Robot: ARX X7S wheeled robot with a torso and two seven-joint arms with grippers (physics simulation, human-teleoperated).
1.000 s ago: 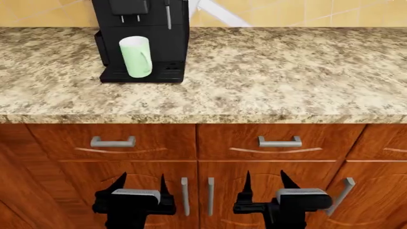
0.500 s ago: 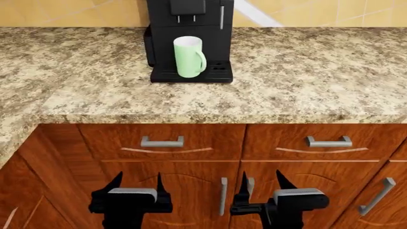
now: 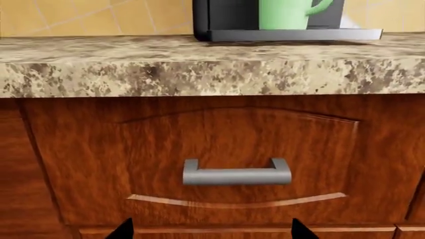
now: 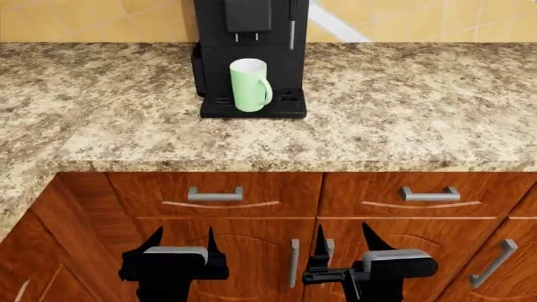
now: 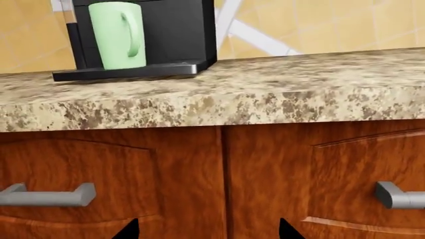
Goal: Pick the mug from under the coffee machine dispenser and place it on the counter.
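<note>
The pale green mug (image 4: 249, 85) stands upright on the drip tray of the black coffee machine (image 4: 249, 38), under the dispenser (image 4: 246, 16), handle to the right. It also shows in the left wrist view (image 3: 285, 14) and the right wrist view (image 5: 117, 35). The speckled granite counter (image 4: 403, 107) spreads around the machine. My left gripper (image 4: 180, 242) and right gripper (image 4: 344, 239) are both open and empty, low in front of the wooden cabinets, well below the counter edge. Only fingertips (image 3: 123, 230) show in the wrist views.
Reddish-brown cabinets with grey drawer handles (image 4: 215, 194) and door handles (image 4: 293, 262) fill the space under the counter. The counter turns a corner at the left (image 4: 21, 170). A yellow tiled wall (image 4: 436, 19) stands behind.
The head view has shifted slightly, so the counter and machine sit a little lower in frame than half a second ago. Over the full second the machine slid right in view. Both grippers stay open.
</note>
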